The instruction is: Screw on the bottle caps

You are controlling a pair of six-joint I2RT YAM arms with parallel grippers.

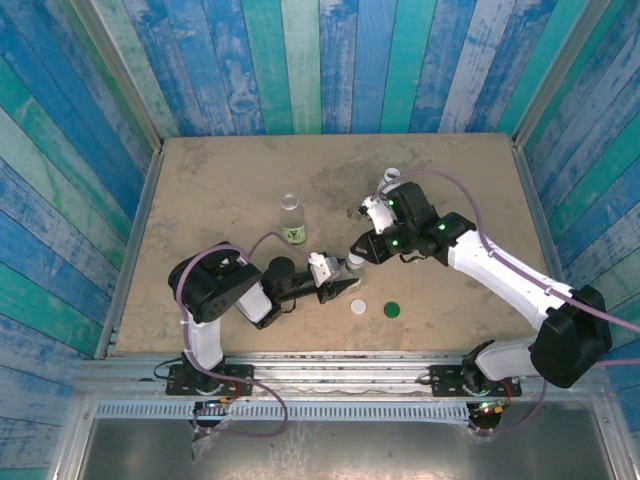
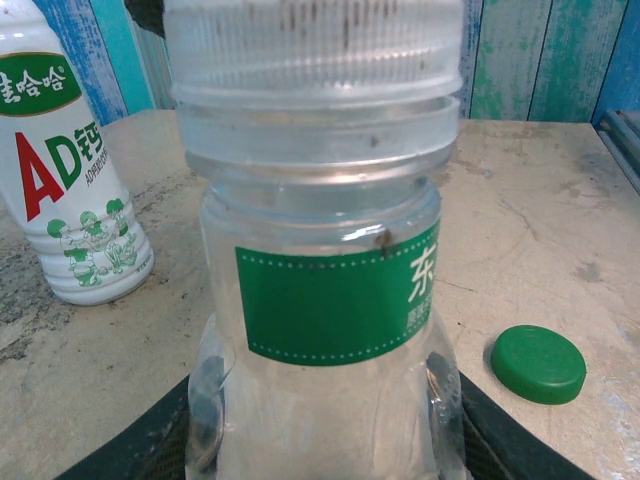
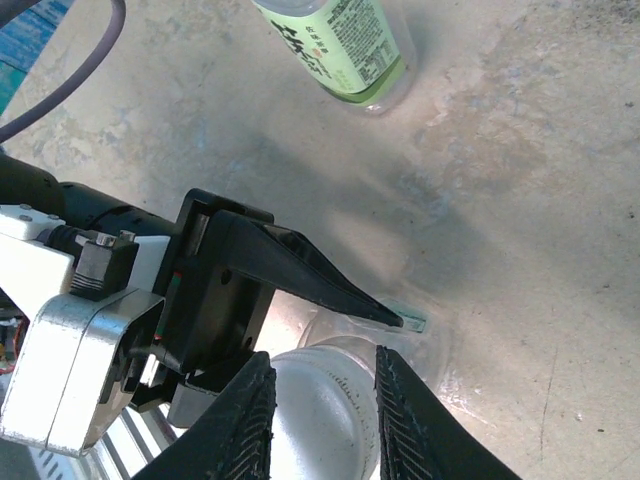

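The tiny clear bottle [image 2: 330,300] with a green label stands upright near the table's front middle [image 1: 352,270]. My left gripper [image 2: 325,440] is shut on its lower body, one black finger [image 3: 300,268] on each side. A white cap [image 3: 320,415] sits on its neck [image 2: 315,50], and my right gripper [image 3: 320,400] is closing on that cap from above [image 1: 358,255]. The slim clear bottle [image 1: 291,220] with the olive label [image 3: 340,45] stands open-necked behind. The white-wrapped bottle [image 2: 70,170] stands at the back [image 1: 390,180]. A second white cap [image 1: 358,307] and the dark green cap [image 1: 393,309] lie loose in front.
The dark green cap [image 2: 538,363] lies flat just right of the held bottle. Blue and green plank walls [image 1: 320,60] close in the table on three sides. The right arm's light purple cable [image 1: 470,195] loops over the back right of the table.
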